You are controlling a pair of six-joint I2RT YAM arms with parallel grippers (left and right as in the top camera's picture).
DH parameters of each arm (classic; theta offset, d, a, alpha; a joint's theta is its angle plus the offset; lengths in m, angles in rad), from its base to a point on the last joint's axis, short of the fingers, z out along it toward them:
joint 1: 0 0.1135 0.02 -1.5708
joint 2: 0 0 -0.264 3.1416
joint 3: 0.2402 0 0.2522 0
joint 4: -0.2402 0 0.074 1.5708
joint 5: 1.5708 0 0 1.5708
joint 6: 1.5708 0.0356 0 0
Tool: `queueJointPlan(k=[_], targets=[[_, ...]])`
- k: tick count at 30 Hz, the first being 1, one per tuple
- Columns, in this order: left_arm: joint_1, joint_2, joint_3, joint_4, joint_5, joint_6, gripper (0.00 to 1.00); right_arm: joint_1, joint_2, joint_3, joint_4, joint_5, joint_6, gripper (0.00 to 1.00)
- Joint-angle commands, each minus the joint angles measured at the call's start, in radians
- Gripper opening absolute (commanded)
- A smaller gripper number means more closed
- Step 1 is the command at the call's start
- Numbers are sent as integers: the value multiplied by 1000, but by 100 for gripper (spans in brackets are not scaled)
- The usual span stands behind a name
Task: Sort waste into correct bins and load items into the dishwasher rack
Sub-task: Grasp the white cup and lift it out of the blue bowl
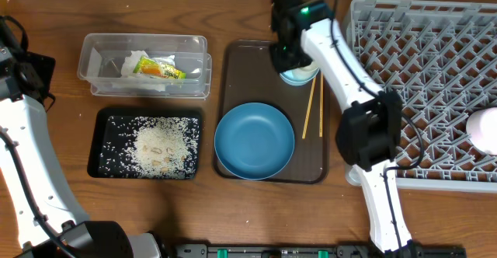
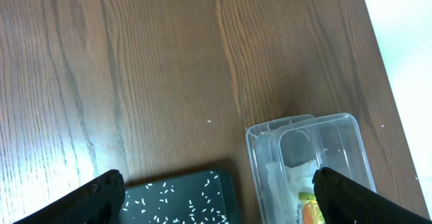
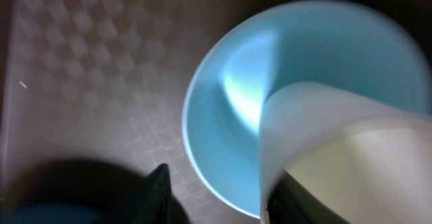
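The right gripper (image 3: 223, 193) hangs over the light-blue bowl (image 1: 304, 76) at the top of the brown tray (image 1: 233, 79). I cannot tell whether it grips the rim. A white cup (image 3: 337, 143) sits inside the bowl. At far left, the left gripper (image 2: 217, 177) is spread wide and empty beside the tub (image 2: 317, 143).

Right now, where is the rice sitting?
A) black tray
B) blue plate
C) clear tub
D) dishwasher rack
A: the overhead view shows the white rice grains spread over the black tray. The clear tub holds only the napkin and the snack wrapper, and the blue plate is bare.
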Motion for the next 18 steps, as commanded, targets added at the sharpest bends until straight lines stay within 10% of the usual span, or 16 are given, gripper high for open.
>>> queueJointPlan(k=[1, 7, 18], targets=[[3, 2, 3, -3, -5, 6, 92, 14, -5, -11, -1, 138, 40, 25], [3, 2, 3, -3, -5, 6, 92, 28, -7, 48, -8, 169, 42, 1], [3, 2, 3, -3, -5, 6, 92, -58, -7, 560, -281, 149, -28, 1]])
